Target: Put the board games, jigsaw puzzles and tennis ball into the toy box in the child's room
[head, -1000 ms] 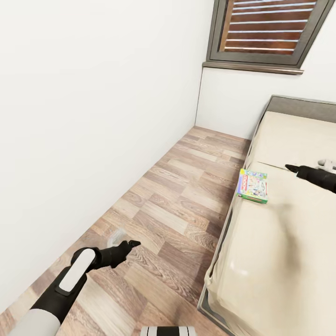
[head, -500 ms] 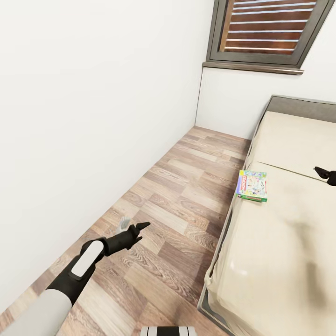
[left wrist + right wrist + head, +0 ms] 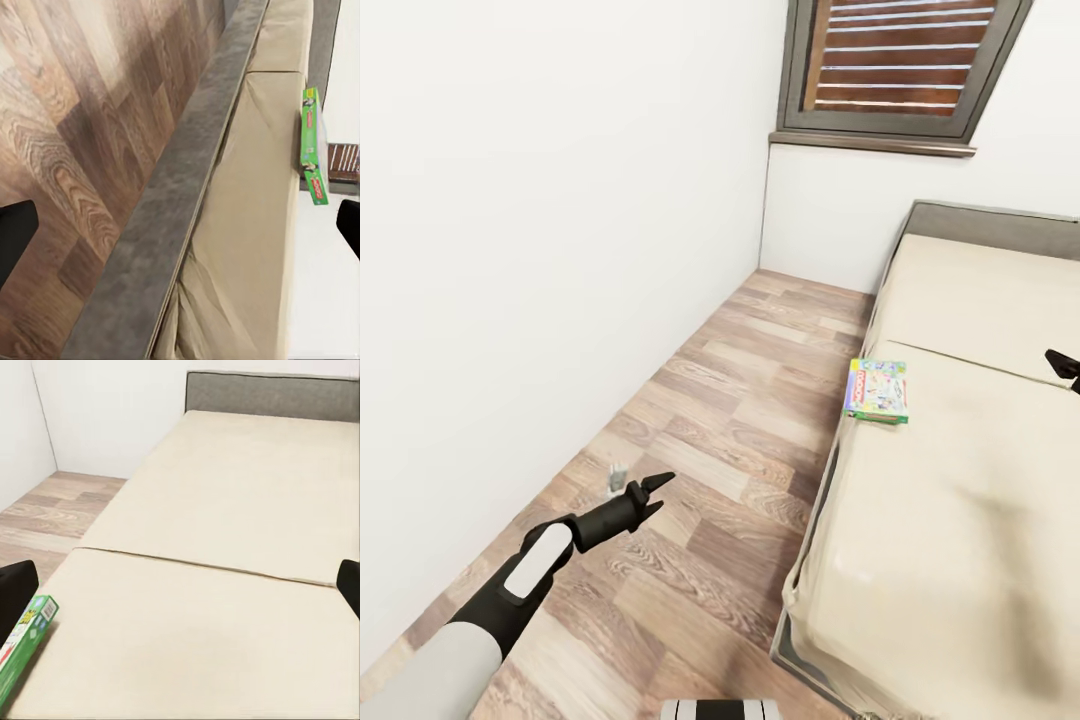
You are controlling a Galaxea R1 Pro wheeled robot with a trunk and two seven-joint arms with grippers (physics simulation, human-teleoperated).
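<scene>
One board game [image 3: 876,391], a flat green-edged box with a pale printed cover, lies on the cream bed [image 3: 960,500] at its floor-side edge. The left wrist view shows the board game [image 3: 313,146] edge-on past the grey bed frame [image 3: 172,217]. It also sits in the corner of the right wrist view as a green box [image 3: 22,652]. My left gripper [image 3: 651,493] hangs open over the wooden floor, well short of the bed. My right gripper [image 3: 1065,365] pokes in over the mattress, right of the game. Its fingertips [image 3: 15,592] stand far apart, nothing between them.
A white wall [image 3: 510,250] runs close along my left. The wood floor [image 3: 750,430] forms a narrow lane between wall and bed. A shuttered window [image 3: 900,60] sits above the far corner. The grey headboard [image 3: 1000,215] closes the bed's far end.
My right arm has pulled back toward the view's right edge. My left gripper has risen and reached forward a little. The camera has turned slightly, shifting the whole picture left.
</scene>
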